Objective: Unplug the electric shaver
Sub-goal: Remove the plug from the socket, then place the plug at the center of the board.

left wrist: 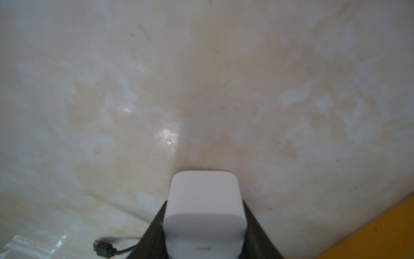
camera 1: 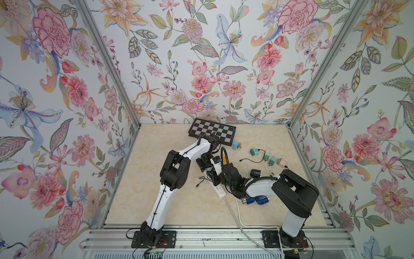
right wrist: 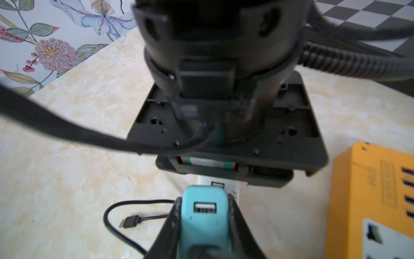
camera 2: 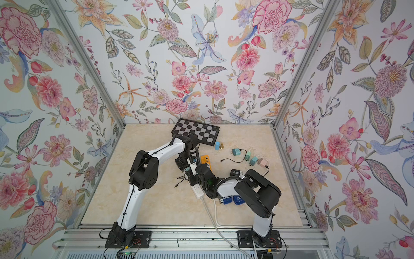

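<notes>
A white power strip [camera 1: 218, 189] lies slantwise mid-table. A teal charger [right wrist: 205, 215] stands plugged into it, and my right gripper [right wrist: 205, 201] is shut on the charger's sides. One USB port on the charger is empty. A dark cable leaves it lower down, and its far end lies loose on the left. My left gripper [left wrist: 204, 204] is shut on the strip's far end [left wrist: 205, 190], close beyond the right gripper [camera 1: 214, 177]. A blue electric shaver [camera 1: 262, 199] lies by the right arm's elbow. A black shaver [camera 1: 256, 173] lies behind that arm.
An orange power strip [right wrist: 369, 201] lies just right of the white one. The charger's dark cable and its loose black USB plug [right wrist: 131, 220] rest on the left. Several small chargers [camera 1: 254, 152] sit at the right. A chessboard [camera 1: 212, 132], blue cylinder [camera 1: 235, 145] and pawn [camera 1: 239, 145] stand behind.
</notes>
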Tool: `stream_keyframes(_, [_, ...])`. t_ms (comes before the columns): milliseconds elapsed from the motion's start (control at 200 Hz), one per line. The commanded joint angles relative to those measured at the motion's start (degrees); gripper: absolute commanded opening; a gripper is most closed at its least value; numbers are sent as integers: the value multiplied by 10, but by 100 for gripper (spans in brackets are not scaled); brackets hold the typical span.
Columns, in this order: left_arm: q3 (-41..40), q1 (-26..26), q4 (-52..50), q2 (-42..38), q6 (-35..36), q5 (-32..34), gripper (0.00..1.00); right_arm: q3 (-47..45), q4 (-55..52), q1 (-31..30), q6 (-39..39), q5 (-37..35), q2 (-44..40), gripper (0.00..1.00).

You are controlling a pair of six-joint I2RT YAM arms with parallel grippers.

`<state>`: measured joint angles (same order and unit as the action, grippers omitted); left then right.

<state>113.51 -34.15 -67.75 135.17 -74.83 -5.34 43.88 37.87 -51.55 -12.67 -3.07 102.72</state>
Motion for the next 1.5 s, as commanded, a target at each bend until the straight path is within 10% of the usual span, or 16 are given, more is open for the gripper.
stream_keyframes(0, [0, -4, -1, 21, 4, 23, 27, 39, 0, -49, 65, -24, -37, 0])
stream_keyframes(215, [-4, -5, 2, 23, 1, 23, 27, 52, -49, -84, 153, -108, -41, 0])
stream_keyframes(485, [-6, -7, 4, 24, -2, 25, 27, -10, 48, -19, 12, -2, -60, 0])
stream_keyframes(1066, [9, -9, 43, -17, 16, 78, 43, -71, -92, 20, 25, 37, -270, 0])
stream_keyframes(1491, [-17, -9, 82, -77, 30, 136, 74, -100, -303, 295, -41, 155, -441, 0])
